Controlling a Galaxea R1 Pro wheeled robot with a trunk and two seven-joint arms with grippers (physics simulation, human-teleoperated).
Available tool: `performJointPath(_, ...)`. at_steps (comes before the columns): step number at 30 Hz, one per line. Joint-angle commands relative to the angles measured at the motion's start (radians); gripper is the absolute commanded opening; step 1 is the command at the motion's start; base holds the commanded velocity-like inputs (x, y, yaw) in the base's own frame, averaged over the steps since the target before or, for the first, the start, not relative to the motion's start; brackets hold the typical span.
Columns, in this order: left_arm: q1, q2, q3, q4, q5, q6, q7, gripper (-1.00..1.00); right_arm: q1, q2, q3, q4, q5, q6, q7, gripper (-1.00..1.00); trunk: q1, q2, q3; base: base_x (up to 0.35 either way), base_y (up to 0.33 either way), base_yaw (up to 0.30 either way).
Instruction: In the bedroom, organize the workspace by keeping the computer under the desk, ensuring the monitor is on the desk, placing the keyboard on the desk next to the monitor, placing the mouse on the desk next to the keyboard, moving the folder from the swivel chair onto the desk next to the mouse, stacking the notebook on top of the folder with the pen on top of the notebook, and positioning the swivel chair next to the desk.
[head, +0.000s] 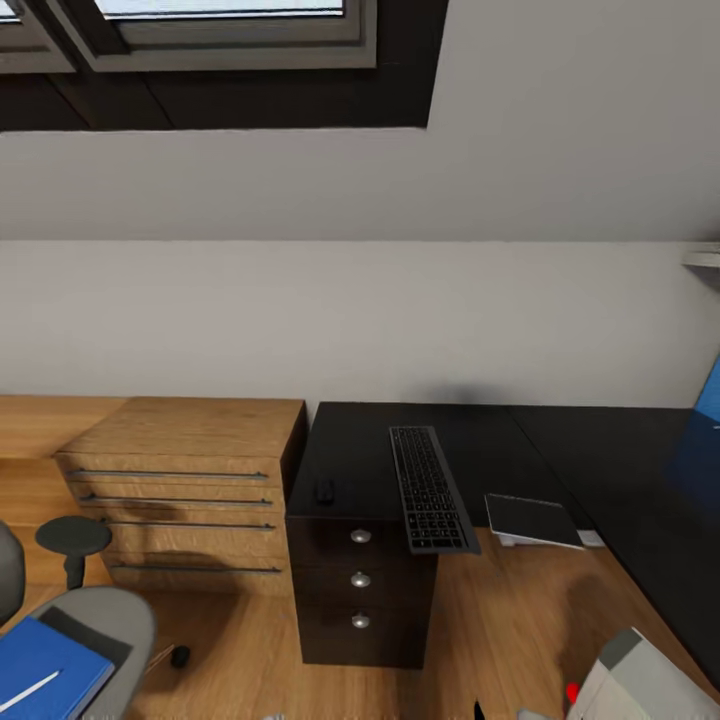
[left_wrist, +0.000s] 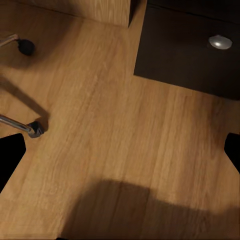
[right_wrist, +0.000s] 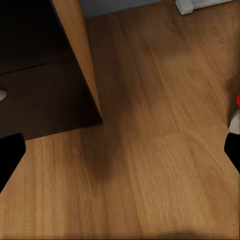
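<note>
The black-topped desk (head: 350, 450) stands against the wall, its drawer unit (head: 360, 590) in front. On it the keyboard (head: 430, 488) lies front to back, its near end overhanging the edge. The small black mouse (head: 325, 490) rests to its left. At the lower left is the swivel chair (head: 110, 620); its seat holds a blue flat item (head: 45, 665), folder or notebook, with the white pen (head: 28, 688) on it. Over bare floor, my left gripper (left_wrist: 120, 152) and right gripper (right_wrist: 120, 150) both stand open, holding nothing. A blue slab (head: 708, 395) is cut off at the right edge.
A light-wood chest (head: 180, 490) stands left of the desk. A thin, dark flat item lies on the desk, jutting over its front edge. Chair legs with casters (left_wrist: 34, 130) reach toward the drawer unit (left_wrist: 200, 45). A pale box stands on the floor at the lower right.
</note>
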Motion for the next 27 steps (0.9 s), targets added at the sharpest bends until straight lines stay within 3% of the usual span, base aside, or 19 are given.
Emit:
performJointPath(1,-0.002,0.001,-0.004,-0.001,0.01,-0.01,0.003,1.0,-0.001,0.0,0.008,0.001,-0.009,-0.004,-0.003,1.0,0.004,-0.008,-0.004,-0.099,0.0,0.0)
performJointPath(27,-0.002,-0.004,-0.001,0.028,0.013,-0.008,0.002,1.0,-0.001,0.004,0.008,0.004,-0.013,-0.003,-0.008,1.0,0.103,-0.19,-0.086,-0.009,0.0,0.0)
